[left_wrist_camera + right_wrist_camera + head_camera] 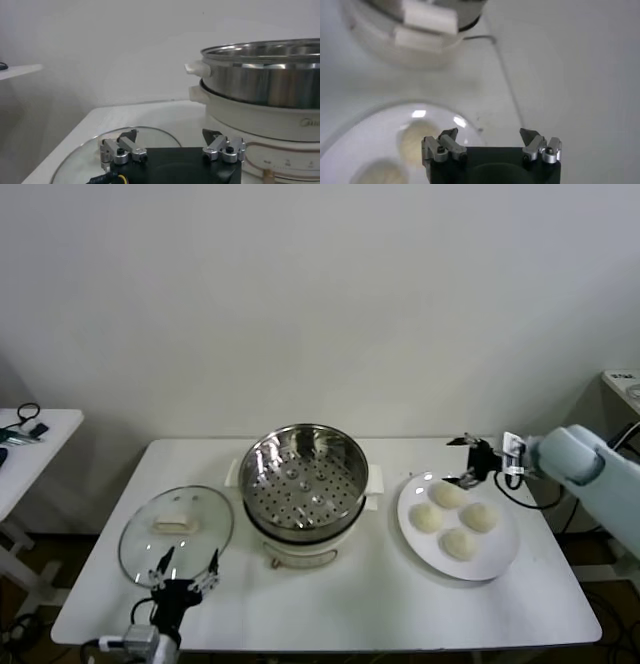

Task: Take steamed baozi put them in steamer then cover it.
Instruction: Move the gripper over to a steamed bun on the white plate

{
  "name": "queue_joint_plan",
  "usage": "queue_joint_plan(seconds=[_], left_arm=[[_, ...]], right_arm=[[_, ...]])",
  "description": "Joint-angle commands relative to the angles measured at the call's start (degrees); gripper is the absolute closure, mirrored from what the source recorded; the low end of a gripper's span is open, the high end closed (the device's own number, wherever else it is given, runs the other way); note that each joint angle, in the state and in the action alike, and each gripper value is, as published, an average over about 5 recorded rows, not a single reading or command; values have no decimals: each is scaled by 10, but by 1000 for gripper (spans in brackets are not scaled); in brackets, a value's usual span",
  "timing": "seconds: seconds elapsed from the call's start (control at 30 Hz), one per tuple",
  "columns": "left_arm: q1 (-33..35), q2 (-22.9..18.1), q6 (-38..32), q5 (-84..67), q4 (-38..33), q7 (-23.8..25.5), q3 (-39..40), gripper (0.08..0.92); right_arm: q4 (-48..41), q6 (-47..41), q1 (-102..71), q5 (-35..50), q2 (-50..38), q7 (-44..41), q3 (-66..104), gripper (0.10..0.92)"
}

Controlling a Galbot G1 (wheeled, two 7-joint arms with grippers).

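A white table (330, 604) carries the open steamer (303, 479), the cover (176, 534) lying flat to its left, and four steamed baozi (452, 518) on a plate (500, 559). The right gripper (466, 460), spread wide and empty, hovers well above the plate's far side; the left gripper (184, 569) gapes idle beside the cover.

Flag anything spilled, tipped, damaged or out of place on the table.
Nothing stands out. The steamer sits upright and empty, the cover lies flat beside it, and four steamed baozi rest on the white plate. Both grippers, left and right, are open and empty.
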Motion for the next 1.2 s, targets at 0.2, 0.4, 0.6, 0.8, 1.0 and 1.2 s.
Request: queue_joint_plan(seconds=[0.2,0.4,0.6,0.8,1.0,1.2], left_arm=[[-1,-2,1,7,2,6,-1,177],[1,-2,-2,7,8,6,-1,177],[1,-3,-4,7,13,6,-1,177],[0,-5,-4,6,15,6,-3,177],[1,-5,-7,5,19,5,-6,177],[3,-6,-9,5,22,4,-5,177]], right_arm=[[-178,-2,136,-37,121,-105,-190,203],[-245,-2,88,-47,182,-92,-153,203],[-299,4,60,-64,222,-91,-126,203],[-353,17,36,-102,259,-88,-94,203],[-383,29,17,-134,279,-78,-62,203],[-388,31,9,-145,286,-72,-46,208]])
